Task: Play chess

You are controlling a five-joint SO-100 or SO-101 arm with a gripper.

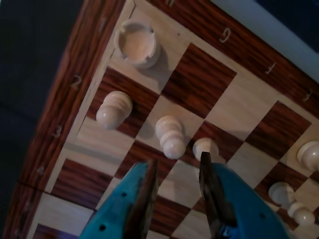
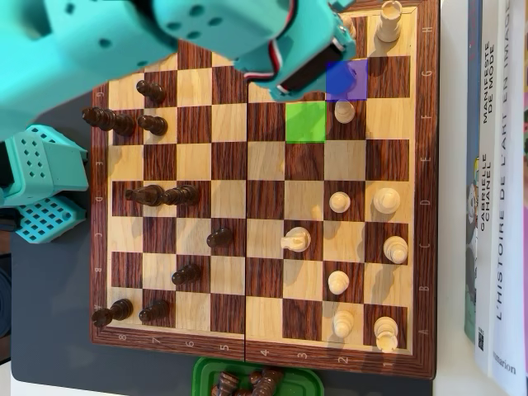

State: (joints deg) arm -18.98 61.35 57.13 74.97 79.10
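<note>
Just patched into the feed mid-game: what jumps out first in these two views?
In the overhead view, the bulky turquoise robot arm covers the top left of the wooden chessboard, beside a bright green square and a blue square. In the wrist view, the turquoise gripper stands open just short of a small white pawn.

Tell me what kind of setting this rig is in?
Probably a home or hobby desk, not a lab. A wooden chessboard sits on a dark mat beside a row of French books, with a green tray of captured dark pieces at the board's edge. The teal gripper hangs open over a white pawn.
</note>
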